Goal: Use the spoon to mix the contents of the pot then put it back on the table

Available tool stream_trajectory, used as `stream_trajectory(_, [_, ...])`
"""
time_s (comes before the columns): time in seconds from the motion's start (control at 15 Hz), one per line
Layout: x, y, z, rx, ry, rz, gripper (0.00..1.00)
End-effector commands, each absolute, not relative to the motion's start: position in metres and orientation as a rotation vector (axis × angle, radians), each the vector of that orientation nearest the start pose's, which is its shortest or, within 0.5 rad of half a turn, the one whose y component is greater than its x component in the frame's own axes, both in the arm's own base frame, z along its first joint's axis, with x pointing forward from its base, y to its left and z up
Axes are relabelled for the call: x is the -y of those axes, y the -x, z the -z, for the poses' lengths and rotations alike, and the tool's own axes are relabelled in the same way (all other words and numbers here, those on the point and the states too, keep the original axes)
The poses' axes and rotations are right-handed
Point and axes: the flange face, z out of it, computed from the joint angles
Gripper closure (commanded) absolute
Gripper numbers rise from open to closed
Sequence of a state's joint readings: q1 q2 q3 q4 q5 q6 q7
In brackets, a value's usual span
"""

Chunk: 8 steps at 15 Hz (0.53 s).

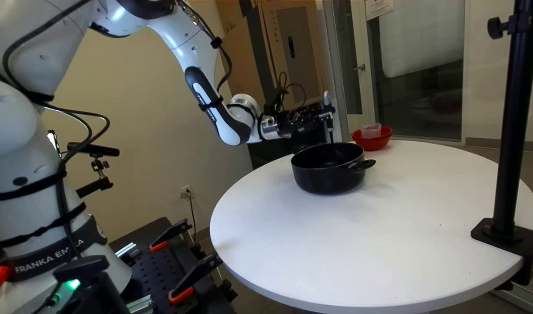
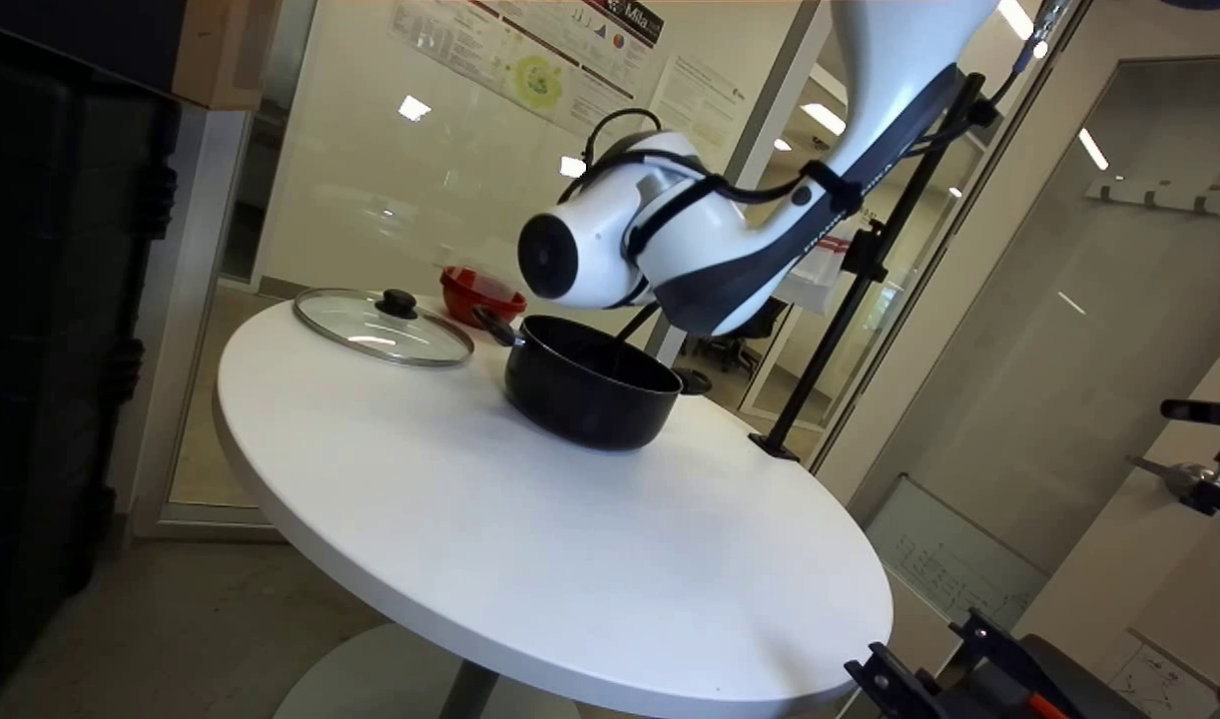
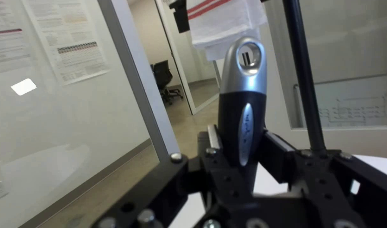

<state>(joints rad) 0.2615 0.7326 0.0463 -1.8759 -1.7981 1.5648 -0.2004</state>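
Note:
My gripper (image 3: 241, 136) is shut on the upper handle of the black spoon (image 3: 242, 117), whose silver looped end rises above the fingers in the wrist view. The black pot (image 1: 327, 179) stands on the white round table (image 1: 358, 248). In an exterior view, my gripper (image 1: 326, 117) is just above the pot's far rim. From there the spoon's dark shaft (image 1: 331, 138) runs down into the pot. The same shaft (image 2: 635, 325) slants into the pot (image 2: 590, 401) in an exterior view, where the arm hides the gripper. The pot's contents are hidden by its walls.
Beyond the pot sits a red bowl (image 1: 373, 140) with a clear plastic cup (image 1: 371, 130) in it. A glass lid (image 2: 380, 332) with a black knob lies on the table near that bowl. A black pole (image 1: 507, 165) is clamped to the table's edge.

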Motion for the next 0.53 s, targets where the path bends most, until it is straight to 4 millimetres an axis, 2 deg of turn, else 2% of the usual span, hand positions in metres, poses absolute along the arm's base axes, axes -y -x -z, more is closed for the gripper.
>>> stream_trajectory(0.0, [-0.064, -0.601, -0.131, -1.118, -0.823, 0.571, 0.92])
stream_trajectory(0.2, [-0.056, -0.589, -0.12, -1.123, -0.854, 0.534, 0.92])
stream_trajectory(0.47, [-0.058, -0.571, -0.117, -1.109, -0.973, 0.479, 0.92])
